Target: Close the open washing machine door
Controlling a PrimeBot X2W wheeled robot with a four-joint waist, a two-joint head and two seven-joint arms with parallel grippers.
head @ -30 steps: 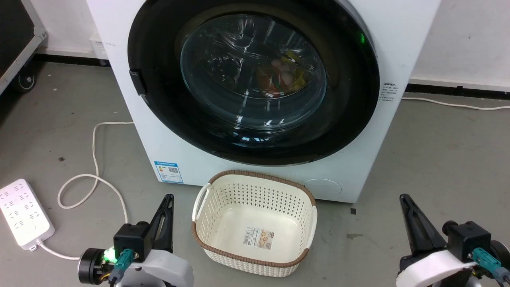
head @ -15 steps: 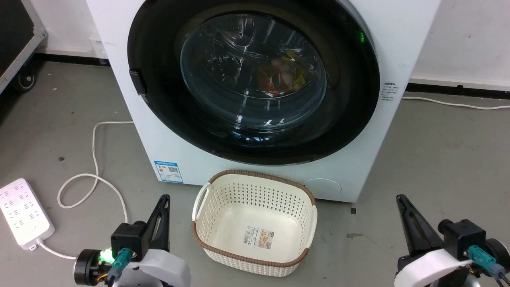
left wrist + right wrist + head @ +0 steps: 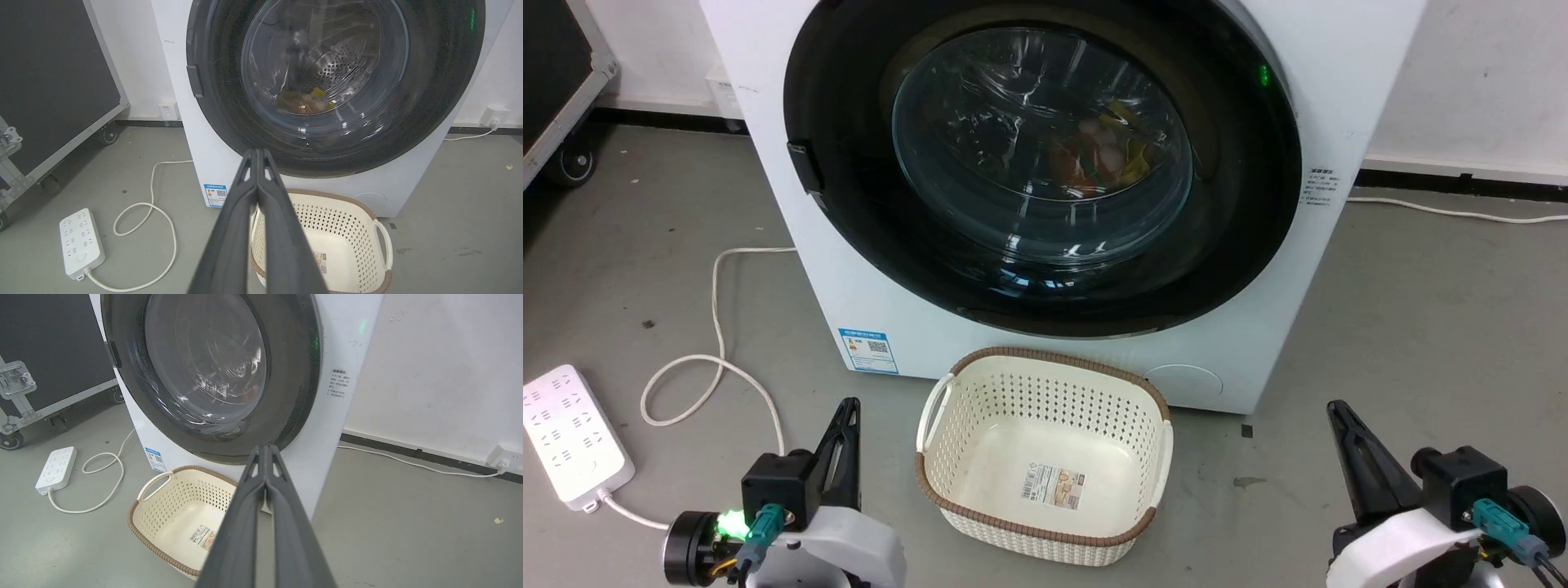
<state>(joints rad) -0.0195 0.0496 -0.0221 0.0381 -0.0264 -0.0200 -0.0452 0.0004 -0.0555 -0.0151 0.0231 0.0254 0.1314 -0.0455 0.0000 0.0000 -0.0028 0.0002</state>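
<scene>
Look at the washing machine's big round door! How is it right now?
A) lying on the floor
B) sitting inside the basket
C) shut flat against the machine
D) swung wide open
C: the washing machine door lies flat against the white front of the washing machine, and coloured laundry shows behind its glass.

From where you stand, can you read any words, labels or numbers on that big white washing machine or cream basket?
No text is legible.
Blue label sticker low on the big white front-loading washing machine: print too small.
Small grey printed notice at its right edge: too small.
Paper sticker inside the cream perforated plastic basket: blurred.
</scene>
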